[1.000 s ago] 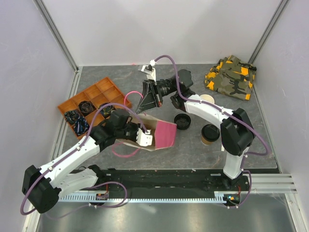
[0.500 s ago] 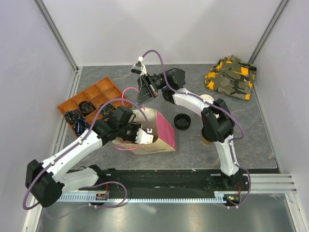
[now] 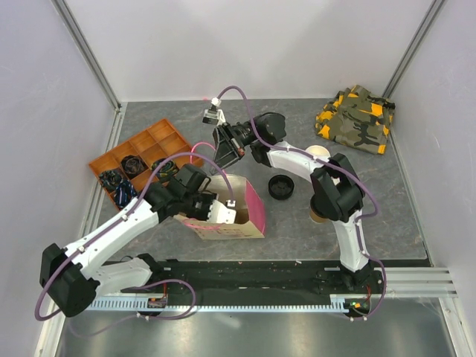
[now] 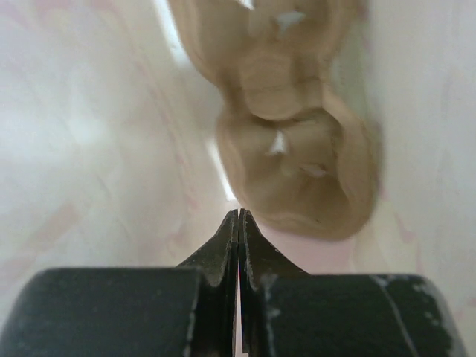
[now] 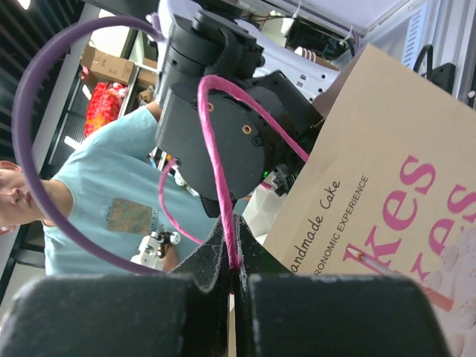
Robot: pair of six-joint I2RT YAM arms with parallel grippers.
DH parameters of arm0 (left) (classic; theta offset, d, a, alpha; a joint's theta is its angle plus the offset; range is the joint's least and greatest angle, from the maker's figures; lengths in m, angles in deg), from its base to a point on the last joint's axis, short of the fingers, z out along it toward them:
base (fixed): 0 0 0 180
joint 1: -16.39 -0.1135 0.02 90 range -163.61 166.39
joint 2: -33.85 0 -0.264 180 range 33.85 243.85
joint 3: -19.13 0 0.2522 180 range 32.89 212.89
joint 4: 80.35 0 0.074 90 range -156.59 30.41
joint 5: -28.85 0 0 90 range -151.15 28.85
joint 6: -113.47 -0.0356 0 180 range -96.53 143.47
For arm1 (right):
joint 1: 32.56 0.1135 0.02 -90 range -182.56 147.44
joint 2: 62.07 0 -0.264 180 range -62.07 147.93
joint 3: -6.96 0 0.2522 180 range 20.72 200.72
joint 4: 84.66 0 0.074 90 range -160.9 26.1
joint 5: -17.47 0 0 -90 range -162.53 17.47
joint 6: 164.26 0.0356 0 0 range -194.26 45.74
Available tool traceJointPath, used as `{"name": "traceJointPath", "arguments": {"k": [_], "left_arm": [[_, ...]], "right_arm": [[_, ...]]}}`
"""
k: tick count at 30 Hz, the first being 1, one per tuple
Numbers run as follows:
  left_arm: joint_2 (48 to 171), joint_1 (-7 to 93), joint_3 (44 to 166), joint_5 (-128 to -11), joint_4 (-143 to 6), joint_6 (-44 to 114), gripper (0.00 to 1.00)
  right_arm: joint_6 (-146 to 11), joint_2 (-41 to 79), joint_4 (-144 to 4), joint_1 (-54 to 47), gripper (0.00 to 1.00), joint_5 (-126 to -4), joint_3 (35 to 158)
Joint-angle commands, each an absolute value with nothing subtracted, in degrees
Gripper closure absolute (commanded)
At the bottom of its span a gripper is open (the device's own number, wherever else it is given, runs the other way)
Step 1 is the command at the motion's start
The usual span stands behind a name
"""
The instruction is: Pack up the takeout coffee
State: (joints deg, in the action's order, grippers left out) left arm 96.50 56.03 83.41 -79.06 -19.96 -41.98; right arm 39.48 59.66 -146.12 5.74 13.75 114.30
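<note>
Grey mottled table (image 3: 401, 223) carries everything. Standing upright just off its centre toward 7 o'clock is the paper bag (image 3: 249, 212), tan with a pink side panel and its mouth open. A camouflage cloth (image 3: 357, 119) lies at 2 o'clock, and an orange divided tray (image 3: 141, 152) at 9 o'clock.

The left gripper (image 4: 238, 216) reaches into the bag mouth with its jaws pressed together. A thin pale sliver shows between them, but whether that is the bag's edge I cannot tell.

The right gripper (image 5: 232, 223), at 12 o'clock of the bag, has its jaws closed tight on the pink cord handle (image 5: 212, 149).

The takeout coffee (image 3: 314, 216) stands on the table at 3 o'clock of the bag, mostly hidden under the right arm's elbow. A lidless cup (image 3: 319, 152) stands at 1 o'clock of the bag. A loose black lid (image 3: 280, 187) lies between the bag and the coffee.
</note>
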Motion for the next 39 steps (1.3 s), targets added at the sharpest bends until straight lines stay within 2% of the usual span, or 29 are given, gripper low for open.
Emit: {"name": "traceJointPath", "arguments": {"k": [1,5,10,14,15,16,17,18,19,26,29,31,32,33,34,36,39], "left_arm": [[97.1,56.7,86.3,-77.9,-19.7,-39.0,0.98],[97.1,58.0,86.5,-76.9,-19.6,-37.1,0.98],[96.0,60.2,85.9,-74.4,-19.0,-35.5,0.98],[95.5,61.4,86.0,-72.5,-18.3,-34.4,0.98],[95.5,61.9,86.0,-72.2,-18.2,-33.8,0.98],[95.5,62.2,85.9,-72.0,-17.8,-33.5,0.98],[95.6,62.4,85.9,-71.2,-17.7,-33.1,0.98],[95.6,62.7,86.1,-70.9,-17.6,-32.6,0.98],[95.6,62.9,86.3,-70.6,-17.5,-32.1,0.98],[95.2,63.5,89.2,-69.2,-13.7,-30.9,0.98],[95.3,63.5,90.1,-69.2,-11.6,-30.4,0.98],[95.5,63.6,90.0,-69.3,-10.9,-30.5,0.98],[95.7,63.5,89.7,-69.3,-10.8,-30.4,0.98],[96.2,63.6,89.5,-69.4,-10.8,-30.3,0.98],[97.0,63.6,89.5,-69.5,-10.8,-29.9,0.98],[98.2,63.7,89.7,-69.8,-10.9,-28.4,0.98],[99.7,64.1,90.0,-70.6,-11.1,-26.1,0.98]], "right_arm": [[34.4,54.7,-147.8,5.2,1.0,14.0,113.5],[30.5,55.3,-142.5,4.1,1.0,9.7,115.4],[24.2,57.8,-136.6,3.9,1.0,6.1,126.1],[18.9,54.1,-133.7,2.8,1.0,1.9,123.4],[12.4,52.9,-126.9,2.2,1.0,0.1,120.2],[3.7,52.0,-98.7,2.2,1.0,-4.6,120.6],[-17.1,51.4,-85.8,2.2,1.0,-6.4,122.7],[-25.0,51.2,-66.7,2.6,1.0,-8.4,127.5],[-30.3,51.2,-62.5,2.8,1.0,-11.8,128.6],[-32.1,50.7,-63.2,3.6,1.0,-9.2,125.5],[-25.4,50.3,-73.0,3.3,1.0,-6.9,120.7],[-16.8,49.4,-85.1,3.0,1.0,-5.7,117.2],[-12.8,48.9,-91.9,2.9,1.0,-4.5,112.2],[-7.5,48.3,-108.0,2.9,1.0,-3.5,109.7],[-1.8,47.8,-113.9,2.8,1.0,-2.7,107.9],[-0.2,47.3,-120.4,2.8,1.0,-1.2,104.0],[-1.0,45.5,-122.7,2.7,1.0,-0.3,100.4]]}}
